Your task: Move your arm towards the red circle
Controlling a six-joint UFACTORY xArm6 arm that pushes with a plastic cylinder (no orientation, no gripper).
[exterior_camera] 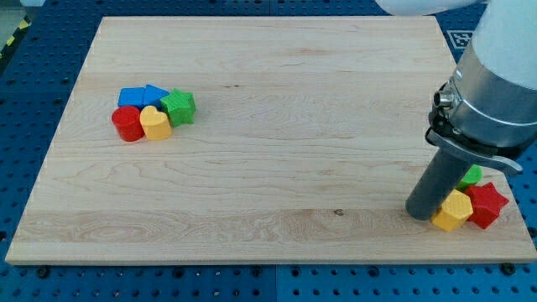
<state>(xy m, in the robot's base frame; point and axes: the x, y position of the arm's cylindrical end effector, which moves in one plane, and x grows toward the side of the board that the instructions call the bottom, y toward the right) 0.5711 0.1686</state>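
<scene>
**Currently: Tip at the Lower Right, Red Circle at the Upper Left**

The arm carries no pincer; it ends in a dark rod, so there is no open or closed state to report. My tip (420, 214) rests on the wooden board (268, 168) near the view's bottom right corner.

Position of the tip relative to the blocks:
- The yellow hexagon (453, 211) lies just beside the tip, on the view's right.
- The red star (488, 205) touches the yellow hexagon on its right side.
- A green block (471, 175) is partly hidden behind the rod; its shape cannot be made out.

Position of the task object:
- The red circle (127, 123) lies in the view's upper left area, well apart from the tip.
- It touches a yellow block (154, 122) on its right.
- Two blue blocks (143, 96) sit just above it.
- A green star (179, 106) closes the cluster on the right.
</scene>
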